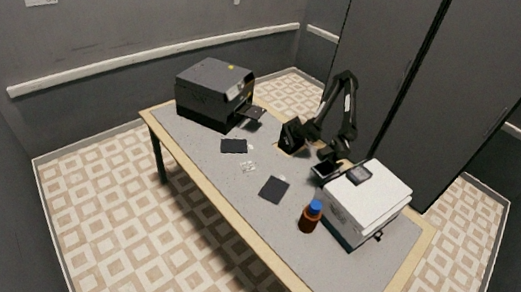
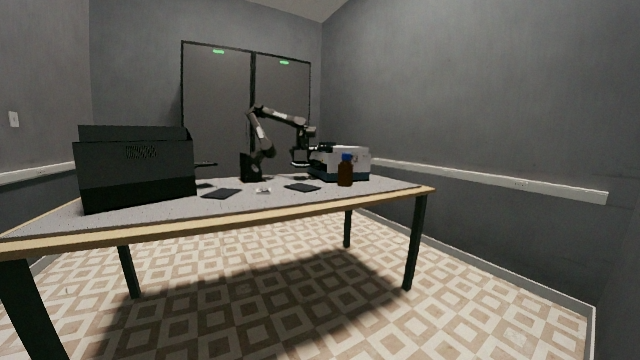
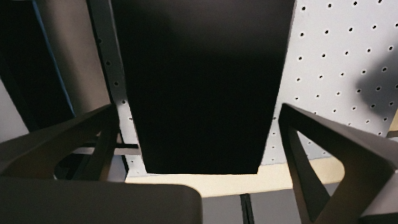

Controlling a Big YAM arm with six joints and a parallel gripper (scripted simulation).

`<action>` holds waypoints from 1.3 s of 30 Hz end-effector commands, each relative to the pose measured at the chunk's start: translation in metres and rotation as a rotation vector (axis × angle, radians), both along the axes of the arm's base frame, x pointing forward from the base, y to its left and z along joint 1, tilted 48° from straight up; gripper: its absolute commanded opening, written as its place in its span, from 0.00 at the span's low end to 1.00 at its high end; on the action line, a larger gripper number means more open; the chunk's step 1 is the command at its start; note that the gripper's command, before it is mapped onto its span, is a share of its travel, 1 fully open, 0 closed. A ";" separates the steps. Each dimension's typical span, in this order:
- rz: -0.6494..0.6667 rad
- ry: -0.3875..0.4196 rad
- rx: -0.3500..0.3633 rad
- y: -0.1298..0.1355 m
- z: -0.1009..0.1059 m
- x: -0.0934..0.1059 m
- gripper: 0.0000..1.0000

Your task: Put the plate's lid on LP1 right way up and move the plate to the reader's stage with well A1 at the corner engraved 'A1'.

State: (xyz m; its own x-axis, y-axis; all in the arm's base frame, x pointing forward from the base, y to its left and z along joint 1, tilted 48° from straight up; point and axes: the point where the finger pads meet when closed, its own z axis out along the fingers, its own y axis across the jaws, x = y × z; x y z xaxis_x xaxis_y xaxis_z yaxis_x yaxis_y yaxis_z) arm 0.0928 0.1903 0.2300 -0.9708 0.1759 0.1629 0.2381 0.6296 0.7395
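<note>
My gripper (image 3: pixel 198 112) (image 2: pixel 300 155) is open, pointing down at the dispenser's stage. In the wrist view its fingertips stand on either side of a large black rectangular top (image 3: pixel 200 65), with a gap at each side. Whether this is the lid or the plate, I cannot tell. In the top view it shows as a small dark rectangle (image 1: pixel 324 170) under the wrist. Well A1 and the labels are not readable. The dark reader (image 1: pixel 213 86) (image 2: pixel 135 167) has its stage (image 1: pixel 251 112) (image 2: pixel 206 164) out, with nothing visible on it.
The white dispenser (image 1: pixel 367 195) (image 2: pixel 360 160) stands close beside the gripper. The amber bottle (image 1: pixel 308 221) (image 2: pixel 345 174) with a blue cap stands upright beside it. Two dark pads (image 1: pixel 233 146) (image 1: pixel 274 189) lie on the deck, names unreadable. A small whitish patch (image 1: pixel 248 166) is between them.
</note>
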 end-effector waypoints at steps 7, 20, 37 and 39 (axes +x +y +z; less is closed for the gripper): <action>-0.012 -0.013 0.015 0.002 0.004 0.003 1.00; -0.008 -0.008 0.013 0.006 0.000 0.001 1.00; 0.000 -0.030 0.027 0.011 0.013 0.003 1.00; -0.006 -0.032 0.025 0.011 0.012 0.004 1.00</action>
State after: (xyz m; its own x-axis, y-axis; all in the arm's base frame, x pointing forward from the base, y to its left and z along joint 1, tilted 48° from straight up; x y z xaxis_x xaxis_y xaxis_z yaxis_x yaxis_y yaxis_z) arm 0.0935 0.1960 0.2230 -0.9709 0.1775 0.1608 0.2377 0.6316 0.7380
